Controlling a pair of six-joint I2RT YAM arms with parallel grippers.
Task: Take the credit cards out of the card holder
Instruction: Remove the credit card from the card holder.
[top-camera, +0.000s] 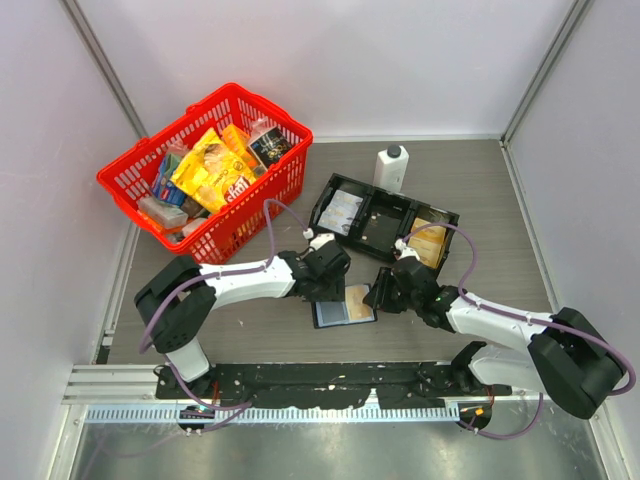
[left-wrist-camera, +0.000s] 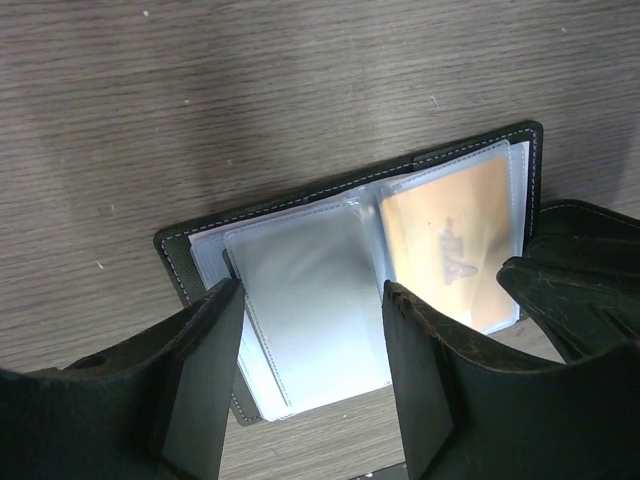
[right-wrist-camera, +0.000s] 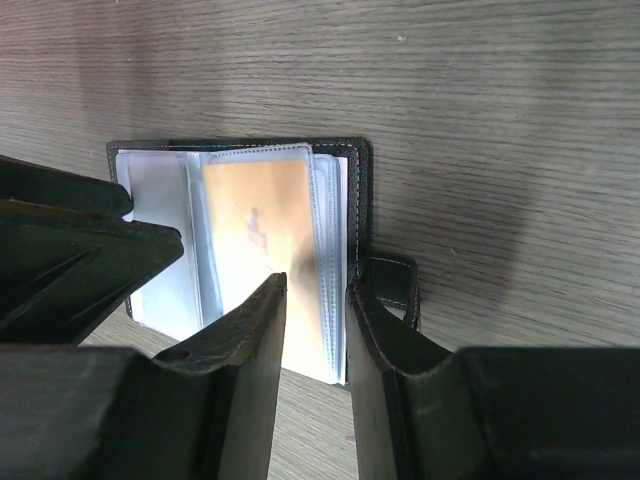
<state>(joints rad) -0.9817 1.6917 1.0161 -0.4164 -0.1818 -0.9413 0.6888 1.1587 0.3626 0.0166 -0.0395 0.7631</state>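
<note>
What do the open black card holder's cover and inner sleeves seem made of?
Black stitched cover: matte leather or imitation, judging by the pale edge stitching. Clear inner sleeves: glossy soft plastic, probably; they glare and a golden-yellow card shows through.

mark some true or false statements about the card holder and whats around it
1. The card holder lies open on the table. True.
2. A golden-yellow card shows inside a clear sleeve of the holder. True.
3. The white bottle lies on its side. False: it stands upright just behind the black tray.
4. The left tool hangs far from the card holder. False: it is right over the holder, one finger either side of a clear sleeve.
5. The right tool is at the side of the holder that has the snap tab. True.
</note>
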